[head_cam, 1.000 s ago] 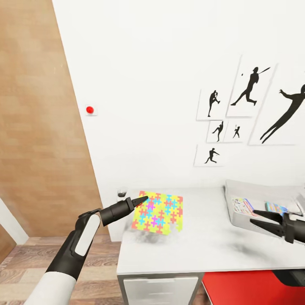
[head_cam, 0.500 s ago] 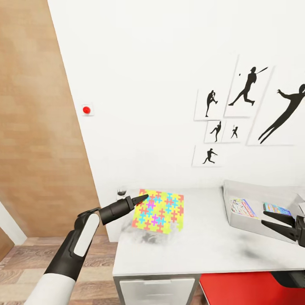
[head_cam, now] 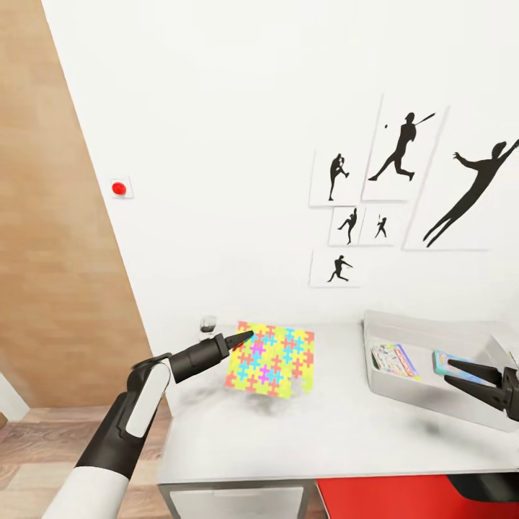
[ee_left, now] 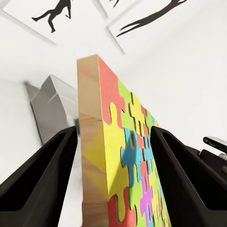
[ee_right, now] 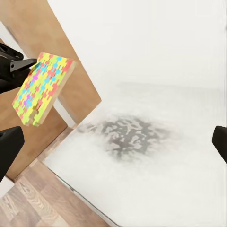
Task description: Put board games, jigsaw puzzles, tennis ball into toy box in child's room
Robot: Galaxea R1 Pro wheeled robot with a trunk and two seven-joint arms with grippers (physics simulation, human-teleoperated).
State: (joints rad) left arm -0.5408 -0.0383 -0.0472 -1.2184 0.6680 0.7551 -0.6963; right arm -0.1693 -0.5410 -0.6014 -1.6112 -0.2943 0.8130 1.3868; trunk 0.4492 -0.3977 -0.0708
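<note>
Left gripper (head_cam: 249, 334): clamped on one edge of the jigsaw puzzle (head_cam: 272, 360), a finger (ee_left: 42, 182) on each face; it holds the square lifted and tilted above the table (head_cam: 303, 432), over the far left corner.
Right gripper (head_cam: 468, 378): fingers spread wide with nothing between them, at the near rim of the toy box (head_cam: 404, 386).
Toy box: on the table's right side near the far edge, apart from the puzzle; two board games (head_cam: 393, 360) lie inside.
Wall: baseball silhouette pictures (head_cam: 401, 149) hang above the table.
</note>
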